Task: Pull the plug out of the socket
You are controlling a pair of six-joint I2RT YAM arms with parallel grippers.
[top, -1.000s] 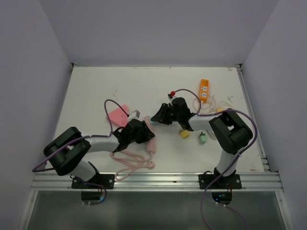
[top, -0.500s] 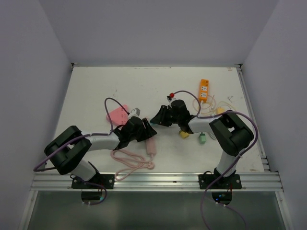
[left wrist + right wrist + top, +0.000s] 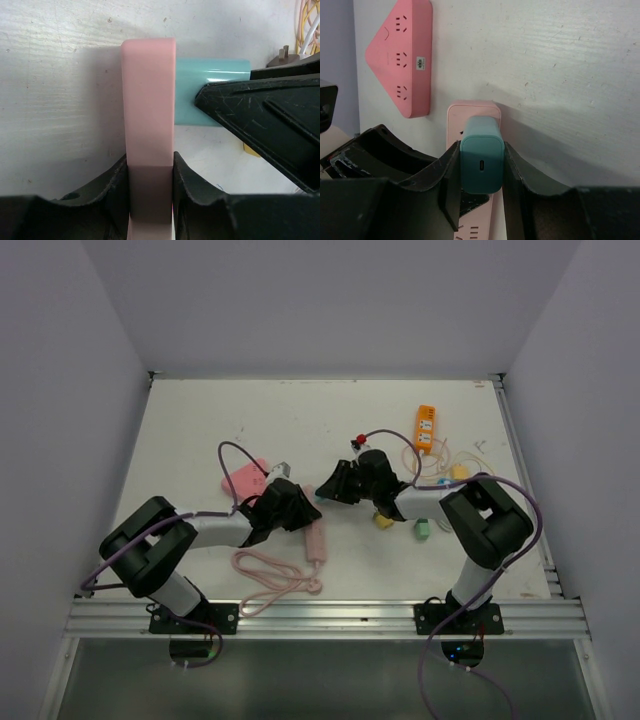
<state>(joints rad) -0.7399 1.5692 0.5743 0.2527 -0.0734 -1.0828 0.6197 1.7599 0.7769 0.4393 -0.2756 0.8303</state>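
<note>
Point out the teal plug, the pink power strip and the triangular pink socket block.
teal plug (image 3: 480,152): right wrist view, its flat end face.
pink power strip (image 3: 149,100): left wrist view, its narrow edge.
triangular pink socket block (image 3: 404,52): right wrist view, its top face.

The power strip is pale pink and the charger plug teal. The triangular socket block is a deeper pink, a second strip orange, and a small adapter looks yellow.
</note>
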